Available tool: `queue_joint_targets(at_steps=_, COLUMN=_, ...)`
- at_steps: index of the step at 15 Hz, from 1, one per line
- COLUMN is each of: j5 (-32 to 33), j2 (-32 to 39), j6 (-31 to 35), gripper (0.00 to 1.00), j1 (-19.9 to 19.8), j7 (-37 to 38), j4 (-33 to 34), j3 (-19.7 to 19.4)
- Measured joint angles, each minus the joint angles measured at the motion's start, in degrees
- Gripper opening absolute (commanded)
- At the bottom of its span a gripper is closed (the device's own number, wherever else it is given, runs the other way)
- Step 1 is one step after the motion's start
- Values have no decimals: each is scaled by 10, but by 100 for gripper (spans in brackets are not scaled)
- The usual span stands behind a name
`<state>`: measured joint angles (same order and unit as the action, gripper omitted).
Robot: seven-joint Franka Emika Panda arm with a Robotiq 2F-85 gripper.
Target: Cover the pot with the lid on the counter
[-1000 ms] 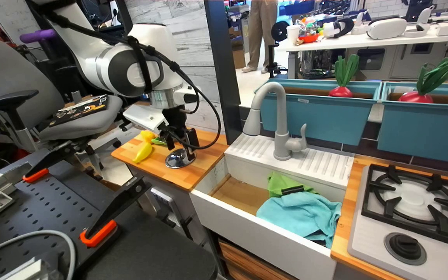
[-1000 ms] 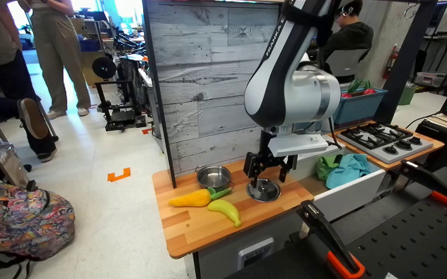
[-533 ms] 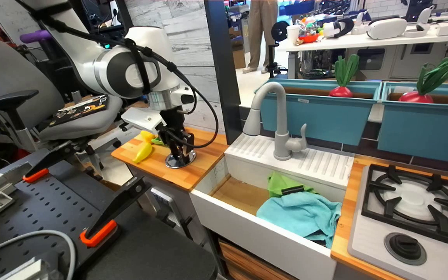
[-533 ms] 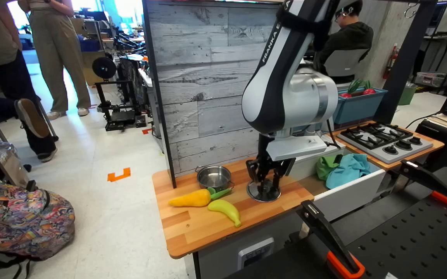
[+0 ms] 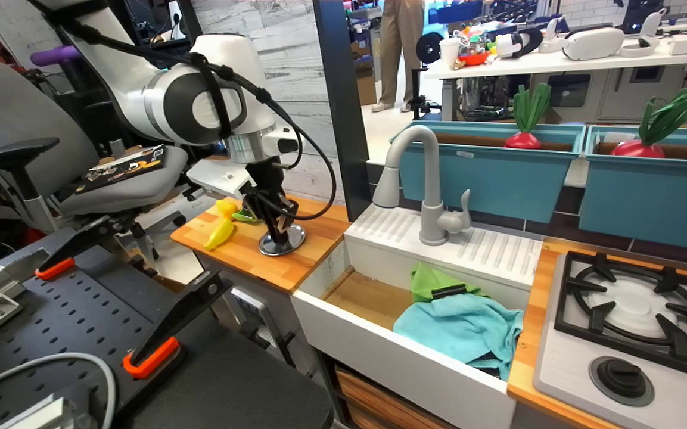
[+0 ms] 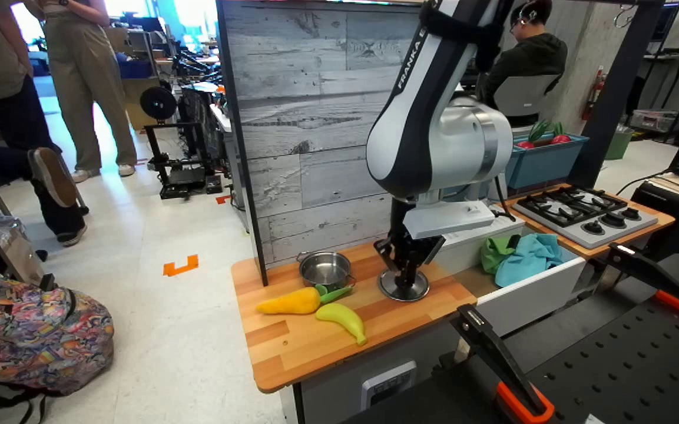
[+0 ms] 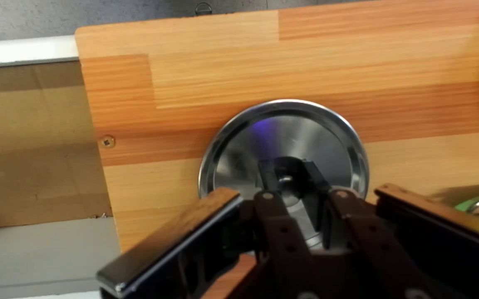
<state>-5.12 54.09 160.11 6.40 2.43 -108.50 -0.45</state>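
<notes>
The lid [image 7: 283, 137] is shiny metal — smooth, with bright glints on it. The pot [image 6: 324, 271] is shiny metal too. The counter [image 6: 310, 347] is smooth wood. The blue towel [image 5: 459, 326] is soft-looking cloth, and the banana [image 6: 342, 321] looks like plastic — smooth and a bit dull.

Relative to the pot [image 6: 324, 269], in an exterior view: underneath, the counter [image 6: 292, 366]; behind, the wall panel [image 6: 321, 135]. Just before, the carrot [image 6: 292, 301], pointing out to the left; farther before and slightly right, the banana [image 6: 342, 319]. On the right, apart, the lid [image 6: 390, 285]; farther right of the pot, well apart, the sink [image 6: 527, 303], with cloths [image 6: 529, 259] inside; right and well behind, the planter [image 6: 545, 162]; farthest right, the stove [image 6: 585, 215]. Far to the left, on the floor [image 6: 156, 353], the backpack [image 6: 39, 335].
</notes>
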Motion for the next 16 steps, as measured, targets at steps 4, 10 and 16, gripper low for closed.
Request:
queue_joint_targets(at_steps=4, j5=0, j2=-21, j6=9, gripper=5, j1=0, j7=0, j4=-4, j3=7)
queue_joint_targets(at_steps=10, j5=1, j2=-73, j6=9, gripper=5, j1=7, j7=-1, j4=-26, j3=37)
queue_joint_targets(at_steps=16, j5=1, j2=-82, j6=9, gripper=5, j1=23, j7=-1, j4=-19, j3=54)
